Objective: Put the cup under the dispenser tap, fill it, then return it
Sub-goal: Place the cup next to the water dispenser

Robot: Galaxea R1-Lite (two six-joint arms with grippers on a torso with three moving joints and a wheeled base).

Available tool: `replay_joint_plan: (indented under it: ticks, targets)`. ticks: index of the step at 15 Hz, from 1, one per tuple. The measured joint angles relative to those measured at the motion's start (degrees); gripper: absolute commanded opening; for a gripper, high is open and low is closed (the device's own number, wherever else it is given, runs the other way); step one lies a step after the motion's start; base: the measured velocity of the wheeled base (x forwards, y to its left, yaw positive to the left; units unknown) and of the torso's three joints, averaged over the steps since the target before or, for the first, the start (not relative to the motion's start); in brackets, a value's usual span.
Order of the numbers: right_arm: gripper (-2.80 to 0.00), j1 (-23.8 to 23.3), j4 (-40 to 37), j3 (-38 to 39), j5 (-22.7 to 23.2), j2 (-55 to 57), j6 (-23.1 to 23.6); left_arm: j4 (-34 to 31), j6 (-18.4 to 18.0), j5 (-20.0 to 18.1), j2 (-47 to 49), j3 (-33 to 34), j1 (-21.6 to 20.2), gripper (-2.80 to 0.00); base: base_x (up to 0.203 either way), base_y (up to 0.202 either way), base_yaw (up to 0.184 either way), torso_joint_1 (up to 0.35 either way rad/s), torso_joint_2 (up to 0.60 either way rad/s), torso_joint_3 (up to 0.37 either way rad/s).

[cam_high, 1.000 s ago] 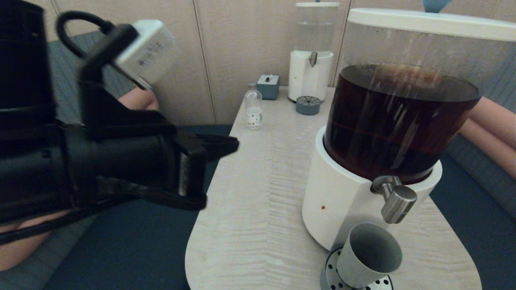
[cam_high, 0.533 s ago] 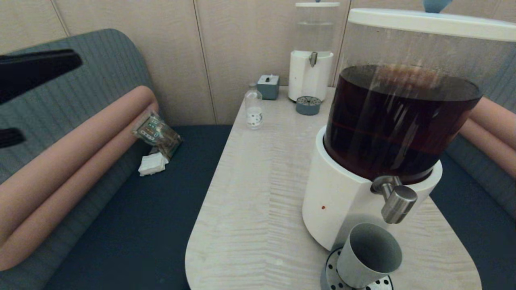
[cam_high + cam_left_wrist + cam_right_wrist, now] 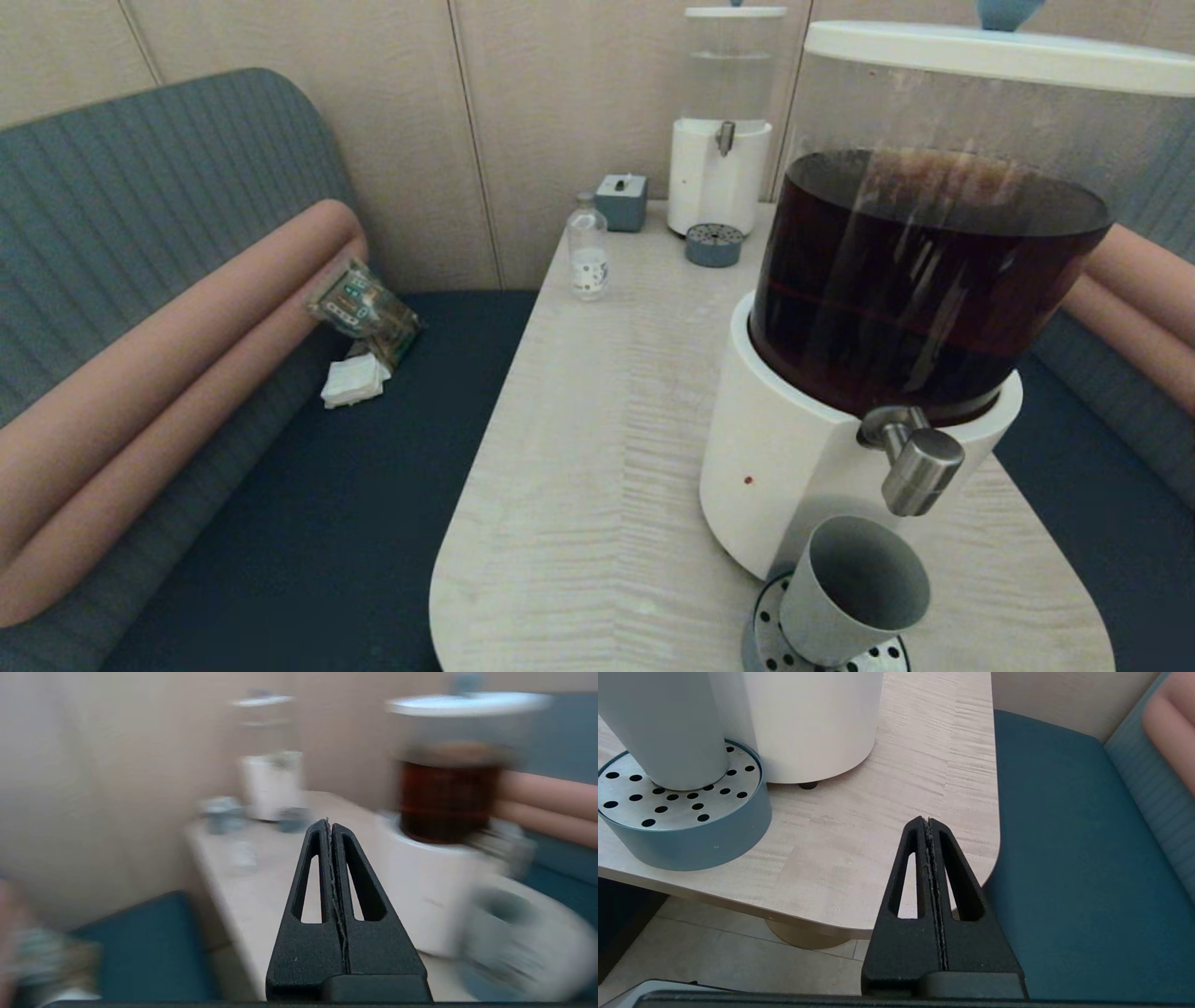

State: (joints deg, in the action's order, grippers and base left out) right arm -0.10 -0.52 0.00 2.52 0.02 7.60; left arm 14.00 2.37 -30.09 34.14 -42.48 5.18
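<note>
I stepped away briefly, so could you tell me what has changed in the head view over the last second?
The left arm, which filled the view's left side, has swung out of it, uncovering the bench and the packet lying there. Nothing was gripped or released. The cup still stands on the drip tray below the dispenser tap.

Soft, even indoor light is seen throughout. The left wrist view is heavily smeared by motion blur; pale streaked reflections are carried by the large dispenser's tank [image 3: 934, 233]. The other views are rendered crisply.
</note>
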Motion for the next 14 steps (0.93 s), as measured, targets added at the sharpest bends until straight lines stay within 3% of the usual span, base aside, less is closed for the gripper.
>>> replay_joint_plan:
  ticks: [2,5,8,14]
  targets:
    - [-2.8,0.0,0.0,0.0,0.0,0.0,0.0,0.0,7.5,-9.5,-4.3,3.6,-0.6,-2.8,0.0,0.0,0.0,0.0,0.0,0.0]
    - [-2.8,0.0,0.0,0.0,0.0,0.0,0.0,0.2,16.6,-17.7,-7.5,9.2,-1.3,-2.8,0.0,0.0,0.0,0.0,0.0,0.0]
    - [-2.8,0.0,0.0,0.0,0.0,0.0,0.0,2.7,16.9,-20.9,-5.6,12.7,-1.5,-2.8,0.0,0.0,0.0,0.0,0.0,0.0]
    - [-2.8,0.0,0.0,0.0,0.0,0.0,0.0,23.6,12.9,-23.2,9.3,20.7,-1.6,-2.8,0.0,0.0,0.0,0.0,0.0,0.0]
